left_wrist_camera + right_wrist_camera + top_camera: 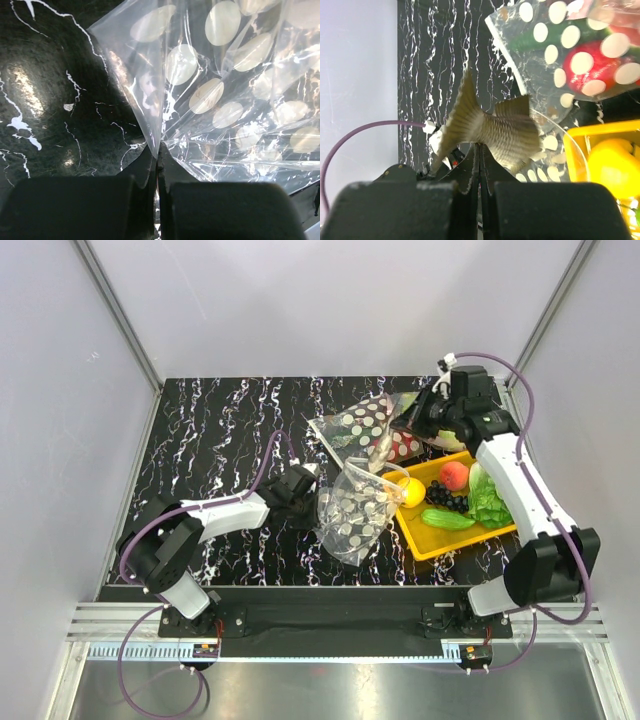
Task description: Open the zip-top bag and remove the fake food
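Top view: the clear dotted bag (352, 512) lies mid-bench (220, 440), just left of a yellow tray (455, 546) holding the lemon (411, 491) and lettuce (489, 504). The left claw (312, 492) meets the bag's left edge. The right claw (422, 415) is toward the back, just right of centre.

Left wrist view: the left claw (158, 152) is fully closed, pinching a fold of the bag (225, 100).

Right wrist view: the right claw (479, 152) is closed on the fish (490, 131), which is held above the bench (440, 60), outside the bag.
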You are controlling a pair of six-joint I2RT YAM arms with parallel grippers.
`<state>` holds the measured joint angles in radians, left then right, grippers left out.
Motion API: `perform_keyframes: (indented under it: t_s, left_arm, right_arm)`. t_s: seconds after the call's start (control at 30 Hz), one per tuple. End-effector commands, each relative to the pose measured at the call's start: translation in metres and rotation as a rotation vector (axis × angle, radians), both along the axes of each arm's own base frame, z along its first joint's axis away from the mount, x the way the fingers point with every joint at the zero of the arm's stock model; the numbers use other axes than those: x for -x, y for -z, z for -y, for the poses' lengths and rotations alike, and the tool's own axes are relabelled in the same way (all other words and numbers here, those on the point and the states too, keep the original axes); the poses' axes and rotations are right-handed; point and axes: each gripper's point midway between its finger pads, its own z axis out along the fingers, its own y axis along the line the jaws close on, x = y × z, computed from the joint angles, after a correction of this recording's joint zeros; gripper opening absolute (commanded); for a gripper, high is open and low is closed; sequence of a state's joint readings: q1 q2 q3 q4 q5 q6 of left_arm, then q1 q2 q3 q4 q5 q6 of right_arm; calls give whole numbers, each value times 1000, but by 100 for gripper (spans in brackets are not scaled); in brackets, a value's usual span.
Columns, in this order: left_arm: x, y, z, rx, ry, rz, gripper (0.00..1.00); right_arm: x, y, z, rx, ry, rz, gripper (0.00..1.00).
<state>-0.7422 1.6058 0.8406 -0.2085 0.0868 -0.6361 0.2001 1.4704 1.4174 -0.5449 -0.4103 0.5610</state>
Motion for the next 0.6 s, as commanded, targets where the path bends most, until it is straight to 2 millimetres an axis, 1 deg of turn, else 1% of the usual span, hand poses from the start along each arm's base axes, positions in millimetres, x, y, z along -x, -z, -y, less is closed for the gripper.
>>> perform_keyframes:
  t_s: [0.0,0.03,0.07,0.1,0.13,0.2,0.23,0.27,0.3,0.33,0.37,0.4,0.43,0.47,0.5,0.53,0.57]
  left_arm:
    - [-7,7,-8,-24,-30,13,0]
    - [-8,8,-11,-26,-42,12,0]
    - [-9,7,-13,-26,-49,16,0]
    - [-10,8,-16,-29,-56,17,0]
    - [-9,11,-22,-34,-71,11,0]
    - [-12,9,-29,-25,-97,18,0]
    - [-14,10,-37,-27,-123,11,0]
    - [-17,4,-40,-15,-138,23,0]
    - [-22,1,-47,-14,-162,29,0]
    - [-22,1,-52,-19,-174,28,0]
    - [-26,-7,-56,-12,-189,47,0]
    - [-29,-9,-63,-19,-208,54,0]
    - [-28,-10,-69,-32,-214,53,0]
    - [-30,-16,-73,-32,-223,72,0]
    - [-32,-18,-79,-34,-238,75,0]
    - [-31,-19,-84,-40,-241,76,0]
    - [-32,-20,-94,-60,-267,94,0]
  right_arm:
    - [10,-55,23,-3,44,124,0]
    - [13,-62,30,-2,61,134,0]
    - [20,-76,36,-4,73,171,0]
    - [20,-84,47,6,102,195,0]
    - [29,-101,53,11,115,231,0]
    - [34,-112,64,45,136,263,0]
    - [41,-119,69,57,146,267,0]
    - [45,-121,72,77,151,273,0]
    - [47,-120,75,89,158,268,0]
    - [53,-114,78,100,165,247,0]
    - [55,-109,81,115,175,238,0]
    - [58,-104,83,119,180,232,0]
    - [64,-94,83,120,181,213,0]
    - [68,-87,83,119,184,196,0]
    - [71,-82,84,117,189,181,0]
    - [77,-70,85,117,191,151,0]
    - [80,-63,84,113,193,130,0]
